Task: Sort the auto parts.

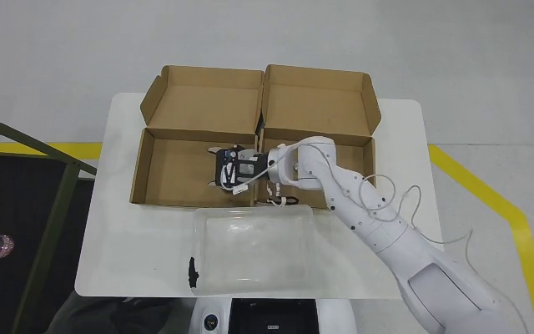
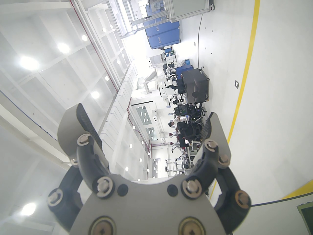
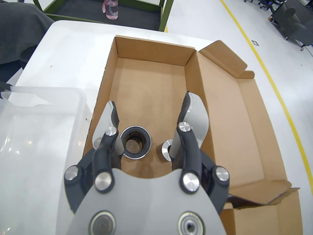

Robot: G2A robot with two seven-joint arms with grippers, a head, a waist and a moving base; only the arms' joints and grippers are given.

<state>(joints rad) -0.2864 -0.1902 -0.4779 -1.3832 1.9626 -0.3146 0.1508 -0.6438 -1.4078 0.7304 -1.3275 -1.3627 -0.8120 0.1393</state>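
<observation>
- Right jaws: apart and holding nothing, hanging over the left cardboard box (image 3: 151,81) of two, tips pointing along its floor
- Left jaws: apart and holding nothing, lifted well away from the worktop (image 1: 108,217) and aimed across the hall
- Two auto parts lie on the floor of the box under the right jaws, down by their roots rather than their tips
- One is a dark ring-shaped sleeve (image 3: 136,143) with a bright rim, standing on end just inside one jaw
- The other is a short metal cylinder (image 3: 165,150), near the sleeve but apart from it and partly hidden behind the other jaw
- Second cardboard box (image 1: 334,108): one, lid open, touching the first, behind the right jaws under their arm
- One clear plastic bin (image 1: 250,250) just beside the right jaws, on the robot's side of both boxes
</observation>
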